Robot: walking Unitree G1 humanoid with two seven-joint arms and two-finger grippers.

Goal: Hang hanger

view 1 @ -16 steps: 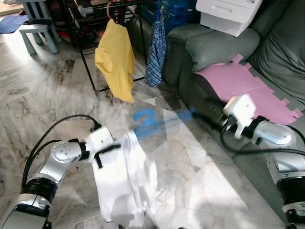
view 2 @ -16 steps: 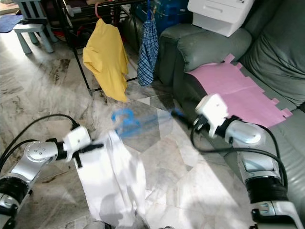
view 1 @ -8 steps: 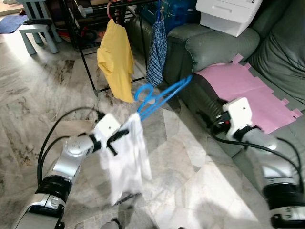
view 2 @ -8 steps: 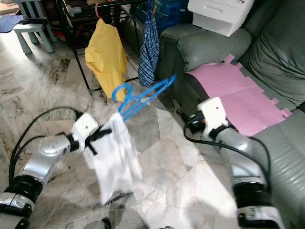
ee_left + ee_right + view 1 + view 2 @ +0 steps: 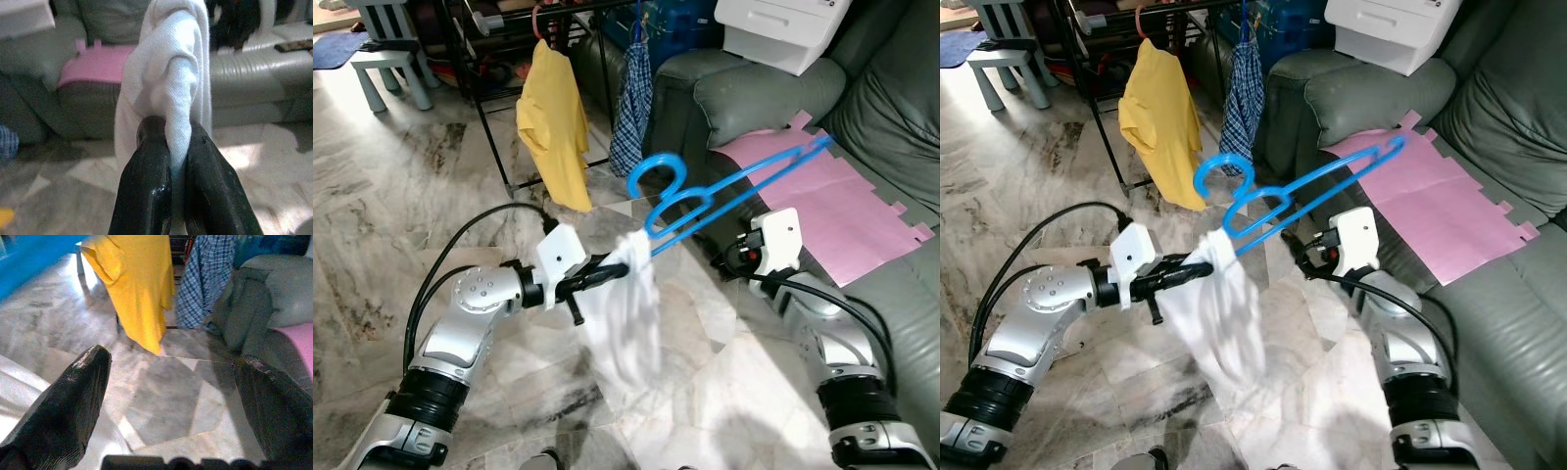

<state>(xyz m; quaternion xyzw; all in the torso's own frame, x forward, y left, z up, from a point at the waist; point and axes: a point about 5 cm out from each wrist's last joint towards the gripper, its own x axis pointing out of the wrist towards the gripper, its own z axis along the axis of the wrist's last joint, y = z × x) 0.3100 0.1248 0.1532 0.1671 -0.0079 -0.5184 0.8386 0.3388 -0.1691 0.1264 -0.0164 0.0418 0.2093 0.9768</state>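
Note:
A blue plastic hanger (image 5: 724, 191) sticks up at a slant out of a white garment (image 5: 625, 313), its hook (image 5: 651, 178) uppermost and its long arm reaching toward the sofa. My left gripper (image 5: 615, 267) is shut on a bunched fold of the white garment (image 5: 171, 73), which hangs below it in mid-air. The right gripper (image 5: 726, 262) sits just below the hanger's long arm, fingers (image 5: 73, 396) spread wide open with nothing between them. A black clothes rack (image 5: 489, 108) stands behind, carrying a yellow shirt (image 5: 553, 127) and a blue checked garment (image 5: 634, 103).
A grey-green sofa (image 5: 754, 93) runs along the right, with a pink mat (image 5: 832, 191) on its seat and a white drawer unit (image 5: 783, 29) on its arm. A small grey stool (image 5: 391, 54) stands far left. Marble floor (image 5: 401, 196) lies between me and the rack.
My left arm has lifted the white garment and hanger up and toward the right. The right gripper has drawn in from the sofa side to just under the hanger.

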